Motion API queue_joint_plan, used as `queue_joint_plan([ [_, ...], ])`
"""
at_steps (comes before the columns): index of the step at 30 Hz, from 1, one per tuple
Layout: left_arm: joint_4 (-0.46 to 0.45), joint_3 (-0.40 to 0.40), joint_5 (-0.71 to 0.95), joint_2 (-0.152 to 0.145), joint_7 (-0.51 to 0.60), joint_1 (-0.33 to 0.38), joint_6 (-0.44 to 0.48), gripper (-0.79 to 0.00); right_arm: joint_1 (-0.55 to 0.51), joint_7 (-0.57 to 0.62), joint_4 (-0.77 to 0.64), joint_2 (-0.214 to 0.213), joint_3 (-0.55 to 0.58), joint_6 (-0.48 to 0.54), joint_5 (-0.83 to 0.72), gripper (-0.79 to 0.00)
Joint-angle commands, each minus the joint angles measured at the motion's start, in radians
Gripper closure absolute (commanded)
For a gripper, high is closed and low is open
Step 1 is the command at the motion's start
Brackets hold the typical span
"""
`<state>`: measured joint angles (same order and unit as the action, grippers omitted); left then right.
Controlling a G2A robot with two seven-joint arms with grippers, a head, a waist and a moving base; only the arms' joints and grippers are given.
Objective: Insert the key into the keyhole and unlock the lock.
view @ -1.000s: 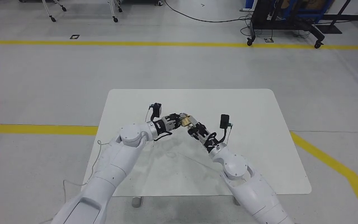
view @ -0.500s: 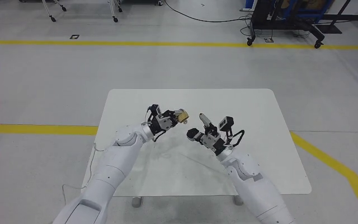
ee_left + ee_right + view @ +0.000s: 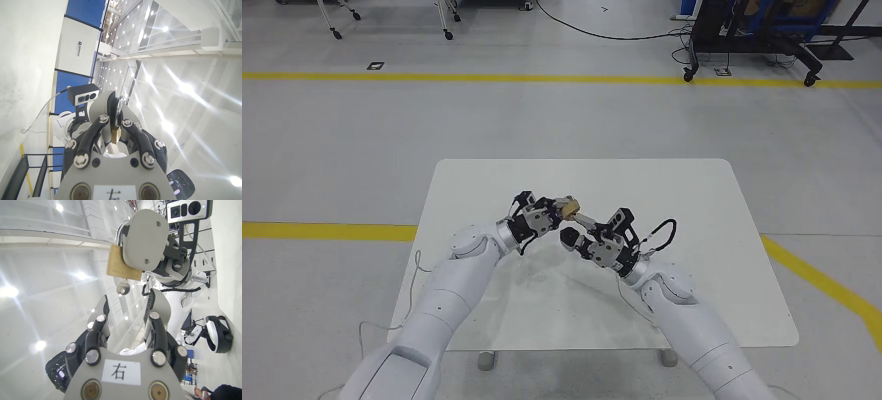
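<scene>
Nearest the robot, over the middle of the table (image 3: 702, 200), the right gripper (image 3: 128, 296) is held with its fingers spread, one to each side of the head of the key (image 3: 122, 288) and, as far as can be seen, not touching it. Just beyond, between 11 and 12 o'clock of that gripper in the top view, the key is seated in the keyhole in the base of the brass lock (image 3: 117, 264), with only its round head protruding. The lock is pinched by the left gripper (image 3: 119, 111), which lies at about 8 o'clock of it. Insertion is therefore judged done. The shackle (image 3: 120, 102) is partly hidden between the fingers, so whether it has been released cannot be told. What is judged left is for the key head to be gripped and turned.
</scene>
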<state>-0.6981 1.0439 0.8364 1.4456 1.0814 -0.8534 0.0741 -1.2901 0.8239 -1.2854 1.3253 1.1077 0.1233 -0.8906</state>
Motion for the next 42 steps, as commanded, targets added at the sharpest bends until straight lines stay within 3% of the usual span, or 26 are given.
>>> queue_joint_plan([
  [1, 0.008, 0.003, 0.006, 0.001, 0.008, 0.003, 0.001, 0.000, 0.003, 0.000, 0.010, 0.002, 0.000, -0.001, -0.011, -0.292],
  [8, 0.021, 0.000, -0.002, 0.005, 0.022, 0.011, 0.000, 0.000, 0.005, 0.004, 0.024, 0.002, 0.015, 0.005, -0.026, -0.268],
  [15, 0.030, -0.007, -0.014, 0.009, 0.025, 0.019, 0.000, 0.000, 0.003, -0.014, 0.018, 0.002, 0.015, -0.020, -0.004, -0.191],
  [20, 0.036, -0.006, -0.022, 0.011, 0.026, 0.022, 0.008, 0.000, 0.001, -0.031, 0.014, 0.004, 0.014, -0.027, -0.009, 0.000],
  [36, 0.037, -0.001, -0.053, 0.012, 0.008, 0.023, 0.030, 0.000, -0.001, -0.088, 0.006, 0.009, 0.020, -0.006, 0.008, 0.000],
  [42, 0.014, 0.000, -0.105, 0.009, -0.025, 0.019, 0.091, 0.000, -0.001, -0.090, 0.015, 0.012, 0.027, -0.012, -0.027, 0.000],
])
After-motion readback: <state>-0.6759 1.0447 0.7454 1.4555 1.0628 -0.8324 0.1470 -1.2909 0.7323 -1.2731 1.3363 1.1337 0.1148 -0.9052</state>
